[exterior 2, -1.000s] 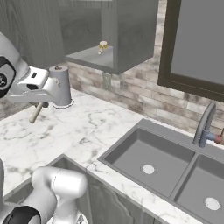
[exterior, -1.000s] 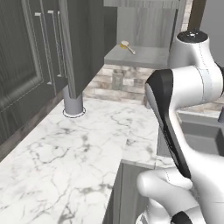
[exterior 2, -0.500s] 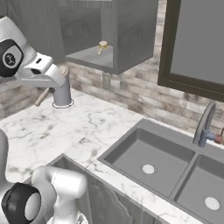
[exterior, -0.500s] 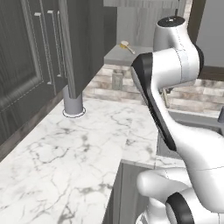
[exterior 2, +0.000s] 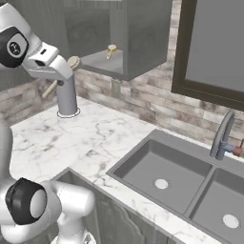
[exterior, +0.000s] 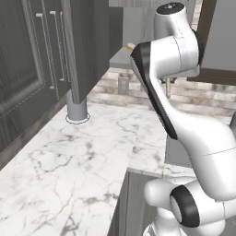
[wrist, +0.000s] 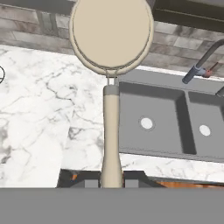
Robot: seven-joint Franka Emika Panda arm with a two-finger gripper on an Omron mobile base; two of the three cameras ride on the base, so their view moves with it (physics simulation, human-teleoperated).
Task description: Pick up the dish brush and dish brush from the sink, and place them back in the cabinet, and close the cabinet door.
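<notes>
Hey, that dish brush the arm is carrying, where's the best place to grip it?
By the thin wooden handle, across its middle, as the claw holds the dish brush now: the handle is narrow and straight, the round head looks too wide.

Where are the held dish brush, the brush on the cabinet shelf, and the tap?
held dish brush [wrist: 111,30], hand view, round head
shelf dish brush [exterior 2: 111,49], right base view, head
tap [exterior 2: 222,137], right base view, curved neck
</notes>
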